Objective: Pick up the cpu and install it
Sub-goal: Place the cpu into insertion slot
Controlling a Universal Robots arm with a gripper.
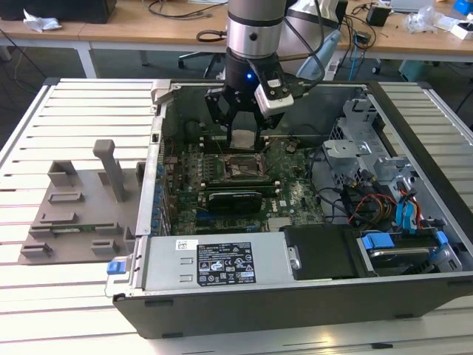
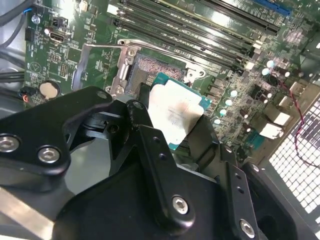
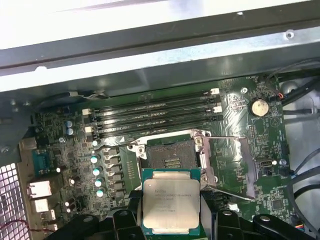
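My gripper [image 1: 242, 139] hangs inside the open computer case, shut on the cpu [image 1: 242, 138], a flat square chip with a silver-grey top. In the first wrist view the cpu [image 3: 171, 201] is held level between the black fingers [image 3: 122, 220], just above and slightly off the open motherboard socket [image 3: 170, 157]. The second wrist view shows the cpu [image 2: 175, 114] with its teal edge, clamped by the black fingers [image 2: 142, 117], with the socket [image 2: 150, 67] beyond it. The socket's metal load plate [image 3: 227, 165] is swung open to one side.
The computer case [image 1: 222, 310] lies open on a white slatted table [image 1: 74, 103]. Memory slots [image 3: 155, 115], a heatsink [image 1: 235, 200], a drive bay with cables [image 1: 392, 207] and the power supply [image 1: 214, 262] surround the socket. A grey fixture plate [image 1: 81, 214] lies at the exterior view's left.
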